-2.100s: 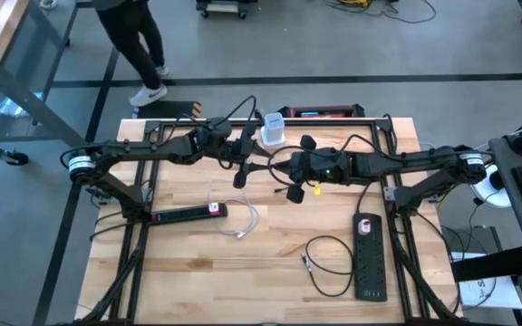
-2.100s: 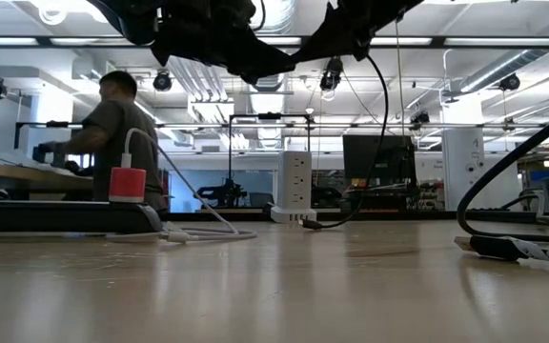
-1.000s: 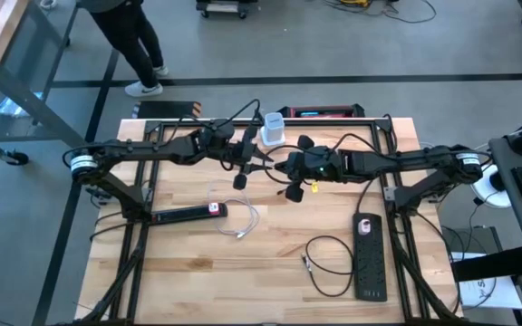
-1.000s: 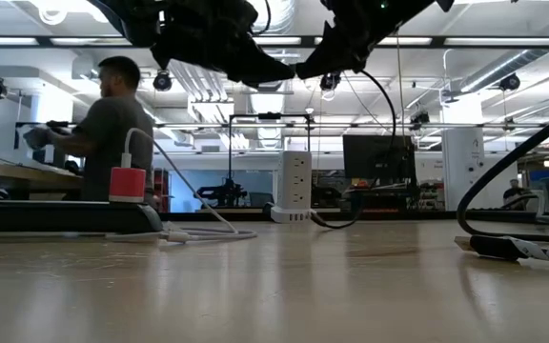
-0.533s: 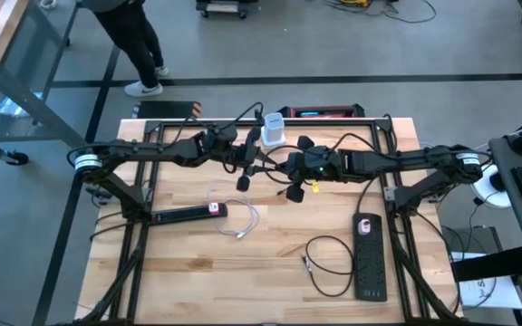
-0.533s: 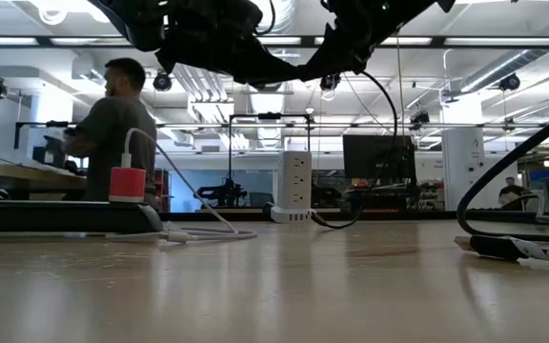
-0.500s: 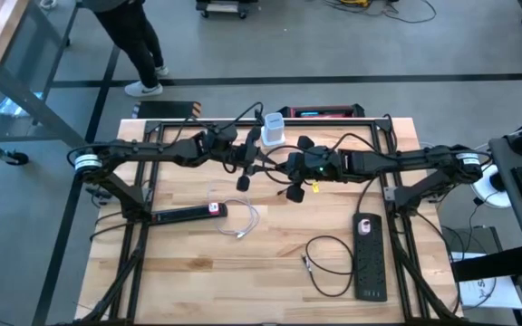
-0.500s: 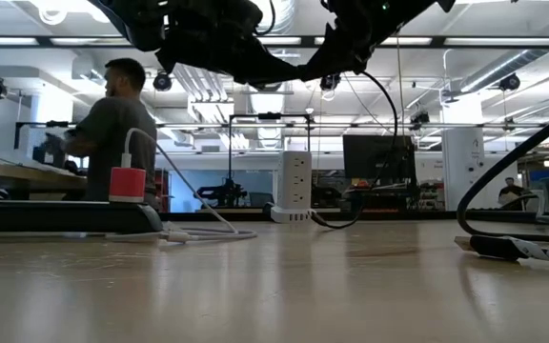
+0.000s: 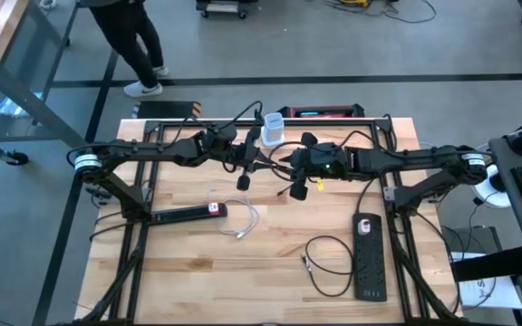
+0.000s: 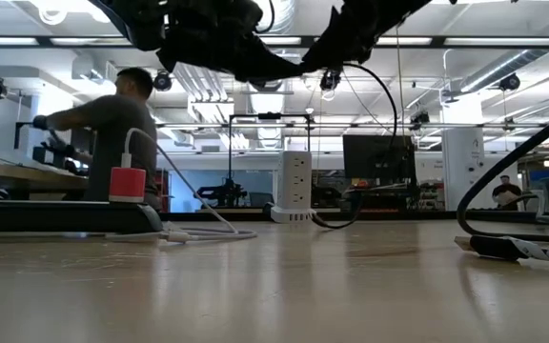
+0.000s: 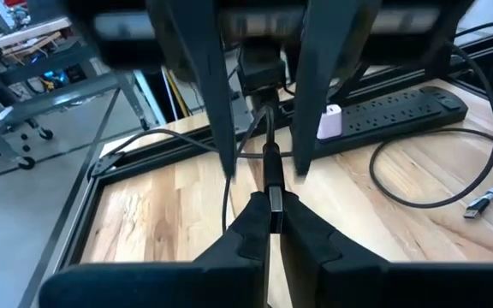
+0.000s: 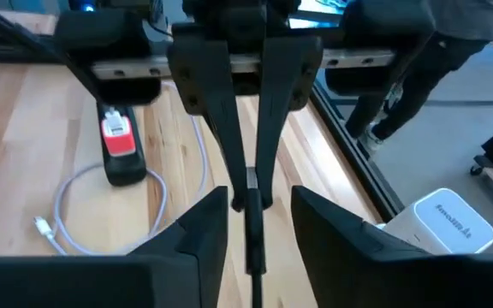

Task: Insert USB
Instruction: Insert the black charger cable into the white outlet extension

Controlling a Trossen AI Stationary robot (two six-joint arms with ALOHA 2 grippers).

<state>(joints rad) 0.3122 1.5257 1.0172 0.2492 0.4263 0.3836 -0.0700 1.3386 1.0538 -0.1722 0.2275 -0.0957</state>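
My two grippers meet in mid-air above the far middle of the table. My left gripper (image 9: 263,161) (image 11: 270,224) is shut on a black USB plug (image 11: 270,171). The plug's cable (image 12: 252,235) runs on toward my right gripper (image 9: 285,164) (image 12: 258,205). That gripper is open, its fingers (image 11: 216,103) standing on either side of the cable without touching it. From there the cable hangs down to the table (image 10: 346,214) by the white power tower (image 9: 273,129). My left gripper pinches the tip end of the USB plug (image 11: 272,200) between its two fingertips, and a grey metal part shows there. The fingers point level toward the table's right, in line with the plug. Plug and cable are lifted well clear of the table.
A black power strip (image 9: 188,215) with a red-and-white charger (image 9: 214,208) and a white cable (image 9: 243,222) lies at the left. Another black strip (image 9: 368,255) and a loose black cable (image 9: 329,263) lie at the near right. A person (image 9: 134,36) stands beyond the far left corner.
My left gripper has gone a little toward the table's right with the plug, closing on my right gripper. My right arm has drawn back slightly toward the table's right edge. The person in the background has shifted.
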